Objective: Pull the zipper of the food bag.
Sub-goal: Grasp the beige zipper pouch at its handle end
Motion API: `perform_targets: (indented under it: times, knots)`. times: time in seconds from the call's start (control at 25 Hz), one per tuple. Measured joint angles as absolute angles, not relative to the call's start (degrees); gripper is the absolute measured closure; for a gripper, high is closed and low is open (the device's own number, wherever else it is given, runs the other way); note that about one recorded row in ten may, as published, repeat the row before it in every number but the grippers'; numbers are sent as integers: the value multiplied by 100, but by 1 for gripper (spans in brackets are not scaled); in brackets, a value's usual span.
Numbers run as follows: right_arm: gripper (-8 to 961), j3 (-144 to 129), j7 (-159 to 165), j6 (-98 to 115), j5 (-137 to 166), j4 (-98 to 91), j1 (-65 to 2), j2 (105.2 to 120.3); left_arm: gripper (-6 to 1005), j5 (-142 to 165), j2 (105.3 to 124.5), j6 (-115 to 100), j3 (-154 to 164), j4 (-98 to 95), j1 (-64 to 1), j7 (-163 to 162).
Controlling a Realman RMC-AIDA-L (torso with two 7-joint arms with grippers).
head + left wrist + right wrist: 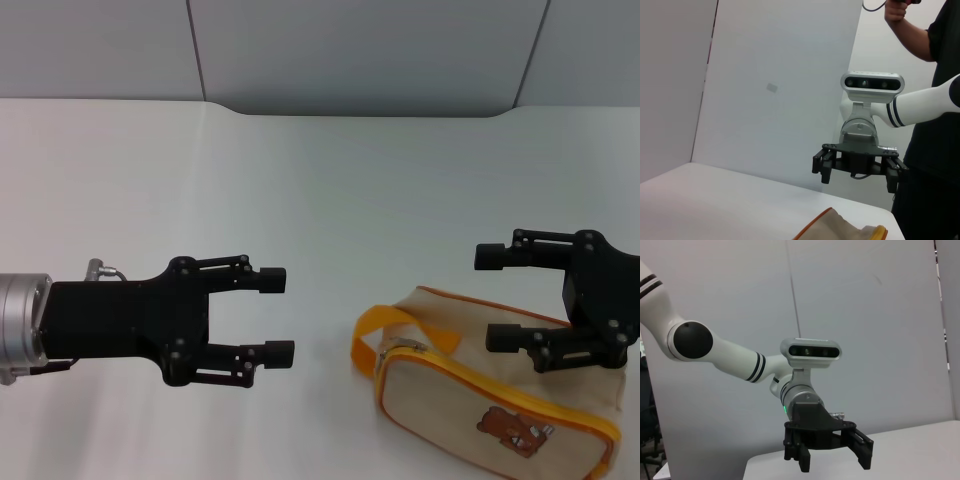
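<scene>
The zipper (402,347) lay toward the right gripper (495,298) from the left gripper (275,315); both grippers gaped empty, the right one nearer, over the bag (480,400).

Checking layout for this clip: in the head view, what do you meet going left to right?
Left gripper, open, above the table → orange-yellow loop handle → zipper → bear print on the food bag → right gripper, open, over the bag's far right end.
</scene>
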State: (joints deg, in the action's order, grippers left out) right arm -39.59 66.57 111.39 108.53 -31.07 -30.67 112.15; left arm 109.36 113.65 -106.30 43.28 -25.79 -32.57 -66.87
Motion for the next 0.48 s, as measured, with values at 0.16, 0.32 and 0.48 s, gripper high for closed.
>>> perform_targets:
  times: [0.16, 0.32, 0.48]
  knots:
    - [154, -3966, 6654, 11145, 10865, -3110, -3071, 11215, 189, 10942, 11382, -10630, 4331, -2582, -3262, -6685]
    - [154, -3969, 6647, 11148, 10911, -3111, -3081, 11214, 191, 10947, 11414, -10615, 4333, -2584, -3261, -6633]
    - [154, -3962, 6635, 11152, 10916, -3112, -3071, 11214, 194, 10974, 11450, -10495, 4333, -2585, -3256, -6596]
